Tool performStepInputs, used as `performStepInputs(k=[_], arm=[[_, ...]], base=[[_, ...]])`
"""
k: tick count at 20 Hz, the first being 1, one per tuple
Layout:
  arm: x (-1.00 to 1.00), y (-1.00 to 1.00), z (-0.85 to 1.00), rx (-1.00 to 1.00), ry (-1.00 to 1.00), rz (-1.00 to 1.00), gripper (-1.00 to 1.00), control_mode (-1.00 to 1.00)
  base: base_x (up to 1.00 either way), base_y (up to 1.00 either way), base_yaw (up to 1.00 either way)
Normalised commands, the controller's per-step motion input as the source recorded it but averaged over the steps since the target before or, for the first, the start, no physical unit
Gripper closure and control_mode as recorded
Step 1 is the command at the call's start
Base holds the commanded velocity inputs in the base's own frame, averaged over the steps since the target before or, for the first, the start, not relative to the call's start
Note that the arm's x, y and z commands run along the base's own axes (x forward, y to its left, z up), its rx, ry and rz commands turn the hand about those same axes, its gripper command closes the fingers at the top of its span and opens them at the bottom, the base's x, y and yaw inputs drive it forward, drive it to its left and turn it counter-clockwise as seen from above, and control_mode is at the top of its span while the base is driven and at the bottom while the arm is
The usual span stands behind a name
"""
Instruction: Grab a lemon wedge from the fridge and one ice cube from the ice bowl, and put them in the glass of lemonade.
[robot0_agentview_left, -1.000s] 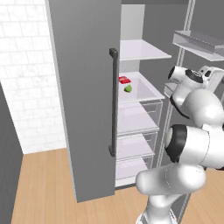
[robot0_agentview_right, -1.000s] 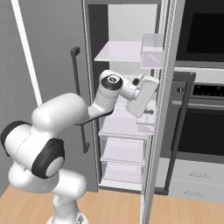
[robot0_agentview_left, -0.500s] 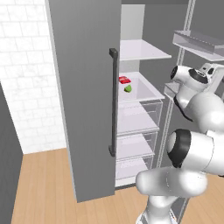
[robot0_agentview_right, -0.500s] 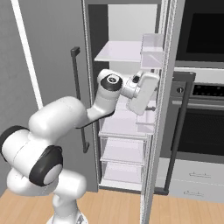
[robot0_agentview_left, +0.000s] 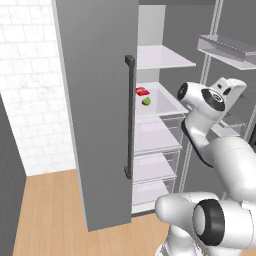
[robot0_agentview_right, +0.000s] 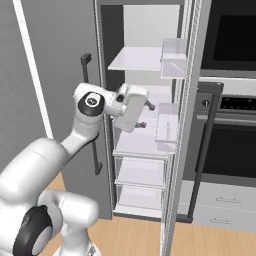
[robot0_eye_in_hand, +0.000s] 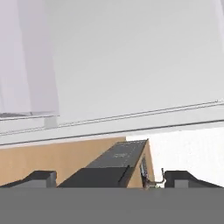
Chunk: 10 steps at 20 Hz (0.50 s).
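On the middle fridge shelf: the lemon wedge (robot0_agentview_left: 147, 101), small and yellow-green, lies just beside a small red item (robot0_agentview_left: 141, 91), toward the left of the white shelf (robot0_agentview_left: 162, 102).
Fridge: the fridge (robot0_agentview_left: 95, 100) stands with its right door swung open, white shelves above and clear drawers (robot0_agentview_left: 155, 142) below.
End effector: the end effector (robot0_agentview_right: 145, 115) hangs in front of that same shelf level, to the right of the wedge and apart from it; its fingers stand wide apart with nothing between them.
Hand view: two dark fingertips (robot0_eye_in_hand: 40, 177) sit far apart at the bottom, looking at pale fridge surfaces and a strip of wooden floor (robot0_eye_in_hand: 48, 157).
Done so far: the fridge is open and the arm is at the opening.
Left to do: by my reading nearly everything, namely grasping the wedge, carrying it to the glass, then fetching one ice cube.
Surroundings: a dark oven (robot0_agentview_right: 232, 120) stands to the right of the fridge.
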Motion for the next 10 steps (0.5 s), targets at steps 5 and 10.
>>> performStepInputs(k=[5,10], arm=[[-0.06,0.67,-0.49,0.37,-0.57,0.04,-1.0,-1.0],[0.0,0.47,-0.13,0.59,-0.43,0.13,-1.0,-1.0]], base=[[0.0,0.0,0.0],[0.0,0.0,0.0]])
